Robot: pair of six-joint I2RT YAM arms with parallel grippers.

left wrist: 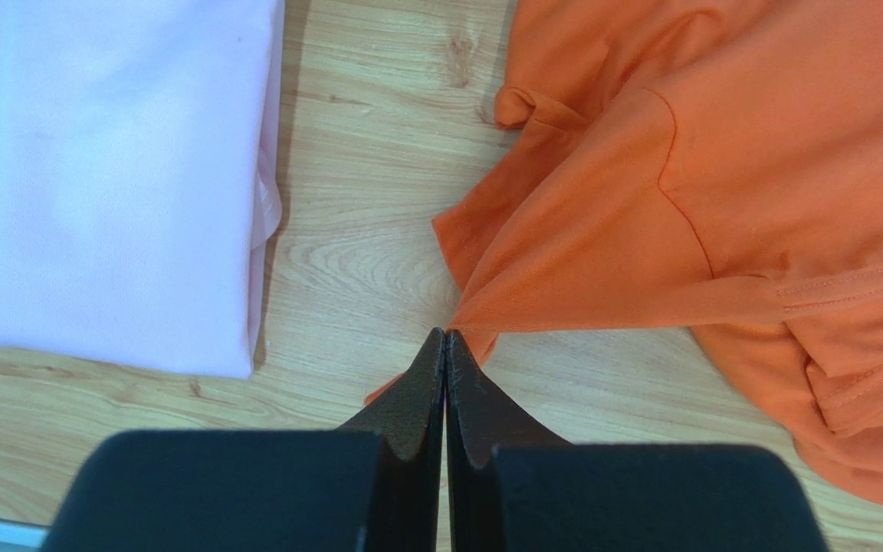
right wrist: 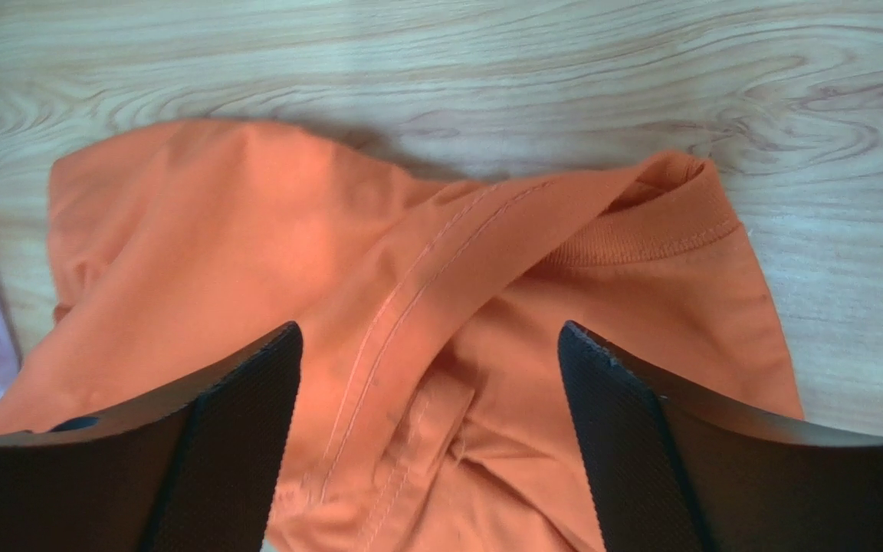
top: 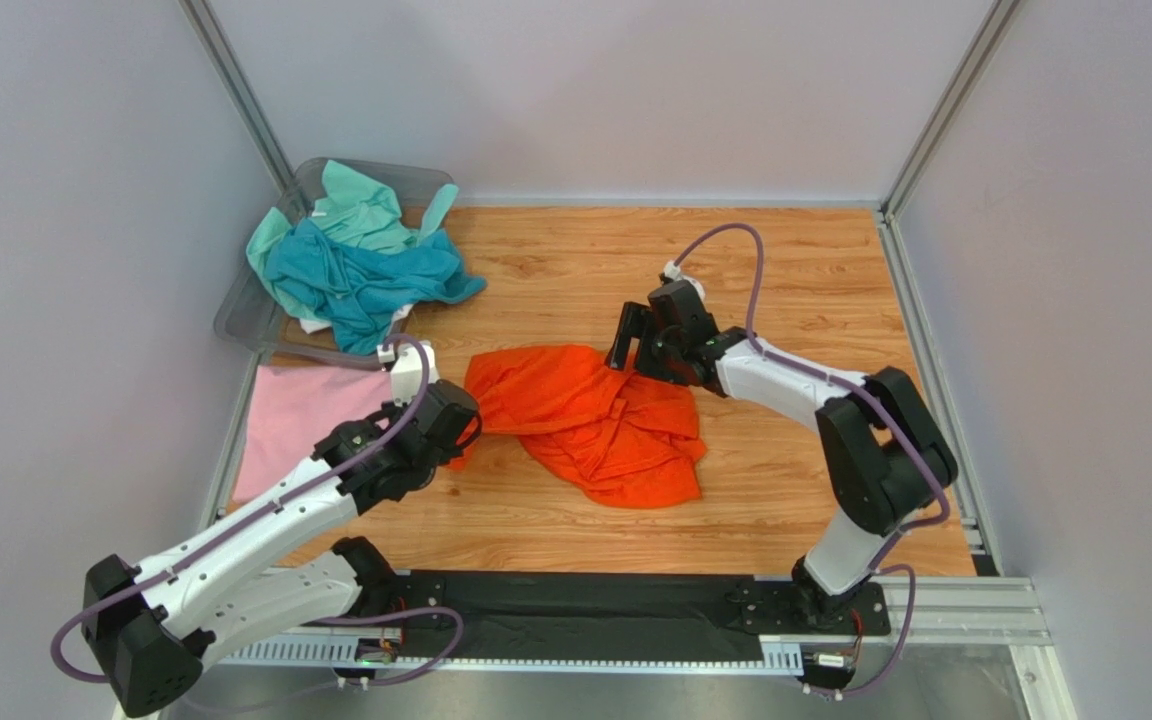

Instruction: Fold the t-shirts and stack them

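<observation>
A bright orange t-shirt (top: 597,423) lies crumpled in the middle of the wooden table. My left gripper (top: 470,425) is at its left edge, and in the left wrist view that gripper (left wrist: 446,336) is shut on a pinched corner of the orange t-shirt (left wrist: 688,196). My right gripper (top: 632,348) hangs over the shirt's far right part. In the right wrist view the right gripper (right wrist: 429,345) is open, its jaws wide apart on either side of rumpled orange cloth (right wrist: 296,253) below the ribbed collar (right wrist: 653,224). A pale pink t-shirt (top: 304,420) lies folded flat at the left.
A grey see-through bin (top: 244,318) at the back left holds a teal t-shirt (top: 357,278) and a mint green one (top: 357,203), both spilling over its rim. The pink shirt's edge (left wrist: 101,173) lies close to my left gripper. Walls and metal rails bound the table.
</observation>
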